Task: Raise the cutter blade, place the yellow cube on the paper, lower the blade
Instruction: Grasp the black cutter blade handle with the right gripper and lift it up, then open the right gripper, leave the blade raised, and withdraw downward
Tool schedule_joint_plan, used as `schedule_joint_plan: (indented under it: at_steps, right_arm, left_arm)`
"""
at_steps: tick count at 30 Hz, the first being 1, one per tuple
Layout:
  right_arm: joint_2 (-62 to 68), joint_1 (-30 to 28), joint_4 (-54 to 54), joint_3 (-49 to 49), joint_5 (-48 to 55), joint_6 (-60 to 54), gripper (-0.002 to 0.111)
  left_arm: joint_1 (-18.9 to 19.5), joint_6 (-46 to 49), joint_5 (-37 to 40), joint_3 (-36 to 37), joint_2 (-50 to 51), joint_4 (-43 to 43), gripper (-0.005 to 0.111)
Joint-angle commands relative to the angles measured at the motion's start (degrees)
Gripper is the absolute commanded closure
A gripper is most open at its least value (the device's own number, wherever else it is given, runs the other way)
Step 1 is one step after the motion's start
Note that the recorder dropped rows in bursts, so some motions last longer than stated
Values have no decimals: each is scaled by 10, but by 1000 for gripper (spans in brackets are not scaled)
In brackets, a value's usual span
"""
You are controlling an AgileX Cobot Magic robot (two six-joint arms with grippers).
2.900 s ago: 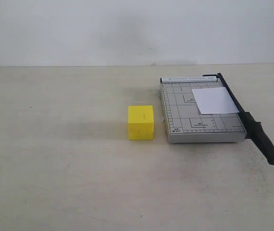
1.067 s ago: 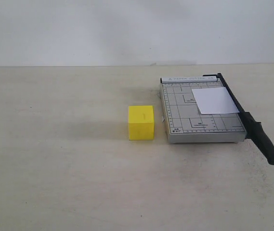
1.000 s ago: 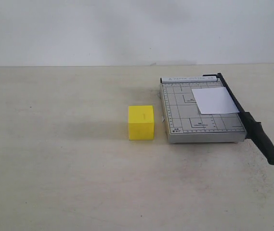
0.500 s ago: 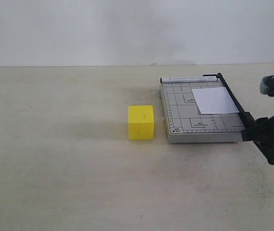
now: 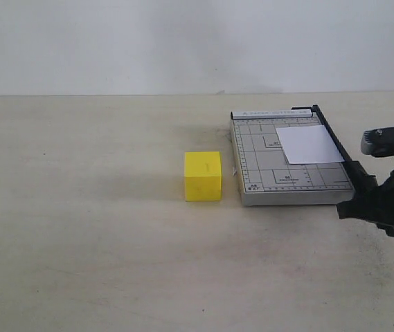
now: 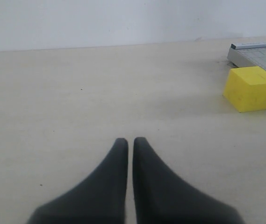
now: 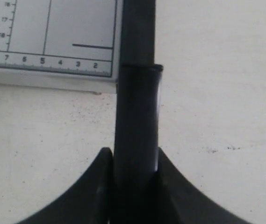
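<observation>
So the right gripper [image 5: 385,207] is down on the fat handle end of the cutter blade [image 5: 356,171]. In the right wrist view its two fingers [image 7: 102,163] sit on either side of the handle and look pressed against it, so it's basically clamped on. The blade lies flat along the right-hand side of the grey cutter base [image 5: 266,173]. Its long axis runs from the hinge by the desk's [image 5: 79,242] far edge toward the front right corner, where the handle overhangs the base. The gripper straddles that axis at the free end, as far from the hinge as it gets. That's what the lift turns on, since the blade would presumably swing up around the far end. The paper [image 5: 309,144] is on the base's far right part, right beside the blade. The yellow cube [image 5: 203,176] sits mid-desk just left of the base with a small gap, not touching. The left gripper [image 6: 129,144] hangs over bare desk, pinched nearly closed with only a thin slit and holding nothing. The cube is well apart from it, over toward the cutter, so the left arm looks like the natural one for the cube.
</observation>
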Motion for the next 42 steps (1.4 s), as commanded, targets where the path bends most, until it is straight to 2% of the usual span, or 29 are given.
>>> schedule_joint_plan:
  at_steps: [1, 16, 25, 27, 30, 33, 36, 42]
  right_arm:
    - [-18, -4, 2, -5, 35, 0, 108]
    - [-205, -4, 2, -51, 17, -4, 108]
    - [-215, -4, 2, -58, 33, -4, 107]
    - [-215, -4, 2, -58, 38, -4, 98]
    - [-215, -4, 2, -58, 38, -4, 77]
    - [-217, -4, 2, -58, 44, -4, 62]
    - [-233, -4, 2, -58, 73, -4, 55]
    - [-319, -4, 0, -58, 146, -4, 55]
  left_arm:
    - [-1, -3, -6, -2, -2, 0, 102]
    - [-1, -3, -6, -2, -2, 0, 102]
    - [-1, -3, -6, -2, -2, 0, 102]
    - [-1, -3, -6, -2, -2, 0, 102]
    - [-1, -3, -6, -2, -2, 0, 102]
    - [-1, -3, -6, -2, -2, 0, 102]
    - [-1, -3, -6, -2, -2, 0, 102]
    - [-1, -3, -6, -2, -2, 2, 102]
